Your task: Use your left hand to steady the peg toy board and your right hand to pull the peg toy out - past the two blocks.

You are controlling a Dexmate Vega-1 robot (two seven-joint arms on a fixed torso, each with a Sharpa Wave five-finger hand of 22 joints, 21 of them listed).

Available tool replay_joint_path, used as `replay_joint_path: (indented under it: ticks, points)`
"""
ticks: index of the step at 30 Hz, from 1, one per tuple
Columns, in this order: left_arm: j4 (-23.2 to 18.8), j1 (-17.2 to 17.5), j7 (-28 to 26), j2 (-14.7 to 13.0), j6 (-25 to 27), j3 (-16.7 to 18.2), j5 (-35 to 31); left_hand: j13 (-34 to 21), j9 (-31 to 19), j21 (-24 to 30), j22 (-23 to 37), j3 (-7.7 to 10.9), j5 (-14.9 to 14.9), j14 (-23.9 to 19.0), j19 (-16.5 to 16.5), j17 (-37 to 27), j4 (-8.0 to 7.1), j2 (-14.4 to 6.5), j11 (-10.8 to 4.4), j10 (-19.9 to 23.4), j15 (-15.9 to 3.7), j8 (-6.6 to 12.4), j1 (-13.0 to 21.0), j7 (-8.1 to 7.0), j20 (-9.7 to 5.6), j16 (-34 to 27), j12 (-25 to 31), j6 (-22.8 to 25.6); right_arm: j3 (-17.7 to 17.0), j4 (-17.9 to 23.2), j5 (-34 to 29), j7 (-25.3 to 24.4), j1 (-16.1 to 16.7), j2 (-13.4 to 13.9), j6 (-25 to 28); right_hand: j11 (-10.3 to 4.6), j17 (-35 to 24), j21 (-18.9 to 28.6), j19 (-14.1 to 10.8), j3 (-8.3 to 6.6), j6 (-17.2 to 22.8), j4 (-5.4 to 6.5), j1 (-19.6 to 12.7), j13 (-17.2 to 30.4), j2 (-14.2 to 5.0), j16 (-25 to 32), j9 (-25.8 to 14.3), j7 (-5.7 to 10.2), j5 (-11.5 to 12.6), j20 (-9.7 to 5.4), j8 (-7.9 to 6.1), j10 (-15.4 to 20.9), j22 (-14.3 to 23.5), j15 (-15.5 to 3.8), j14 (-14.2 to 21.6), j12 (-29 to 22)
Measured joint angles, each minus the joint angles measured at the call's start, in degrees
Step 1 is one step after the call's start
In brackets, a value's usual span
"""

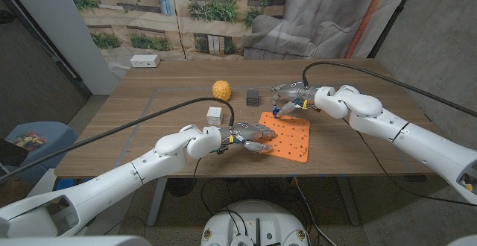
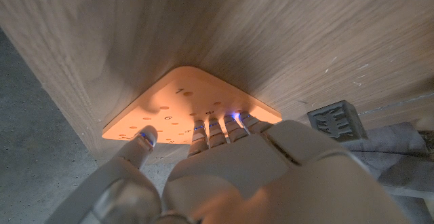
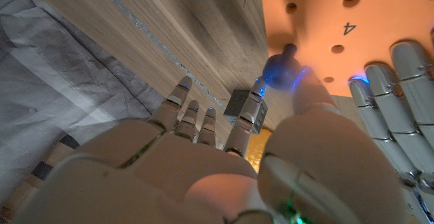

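Here left hand (image 1: 250, 136) presses orange board (image 1: 292, 138); right hand (image 1: 292, 97) pinches blue peg (image 3: 279, 69).

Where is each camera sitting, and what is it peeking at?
Head view: sits on the robot's head, looks down at the wooden table; both arms, left hand and right hand show.
Left wrist view: sits on the left wrist, looks along the left hand pressing the orange peg board.
Right wrist view: sits on the right wrist, looks along the right hand pinching the blue peg.
All three share the peg board.
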State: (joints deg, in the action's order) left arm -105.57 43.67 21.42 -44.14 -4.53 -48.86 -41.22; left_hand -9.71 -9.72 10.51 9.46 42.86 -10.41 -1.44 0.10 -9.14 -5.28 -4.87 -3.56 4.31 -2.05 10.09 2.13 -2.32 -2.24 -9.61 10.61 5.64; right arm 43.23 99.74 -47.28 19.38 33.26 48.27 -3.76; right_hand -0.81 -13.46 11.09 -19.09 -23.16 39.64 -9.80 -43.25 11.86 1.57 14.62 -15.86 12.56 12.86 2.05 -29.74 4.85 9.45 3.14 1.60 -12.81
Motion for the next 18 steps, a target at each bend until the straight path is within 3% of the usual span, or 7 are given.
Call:
replay_joint_path:
  ticks: [18]
  points:
    - [-0.04,-0.01,0.0,0.32,0.22,-0.21,-0.3,0.0,-0.03,0.0,0.0,0.24,0.0,0.0,0.0,0.0,0.23,0.0,0.08,0.08,0.0,0.11,0.0,-0.14,0.0,0.0,0.01,0.11,0.16,-1.41,0.47,-2.35,-0.15,-0.04,-1.01,-1.43,-0.26,0.0,-2.77,-0.24,5.14,0.25,-1.52,-0.16,-0.02,1.07,-0.39,-0.39,-0.5,-1.94,-3.13,3.48,-0.12,-2.35,2.35,-0.44]
